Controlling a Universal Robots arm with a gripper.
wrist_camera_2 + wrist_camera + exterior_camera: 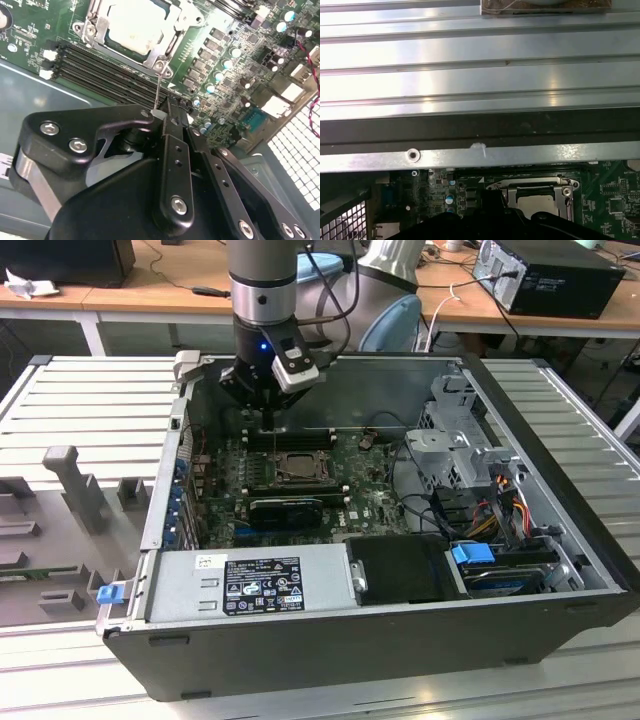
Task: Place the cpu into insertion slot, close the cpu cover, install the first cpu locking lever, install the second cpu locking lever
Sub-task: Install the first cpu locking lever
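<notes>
The cpu point(135, 22) lies flat in the insertion slot point(297, 468), its pale metal top showing through the window of the cpu cover point(172, 22), which is folded down over it. In the first wrist view the cpu point(537, 202) and cover point(530, 182) appear past the case wall. A thin wire locking lever point(157, 92) stands up from the socket's corner. My gripper point(165, 114) is shut on nothing beside the lever's free end, just beside the socket over the memory slots. In the exterior view the gripper point(268, 425) hangs inside the open case behind the socket.
Black memory slots point(100, 70) run beside the socket. A black graphics card point(285, 508) lies in front of it, then the power supply point(250, 585). A drive cage point(450, 440) and cables point(500, 510) fill the exterior view's right. The case wall point(480, 125) is close.
</notes>
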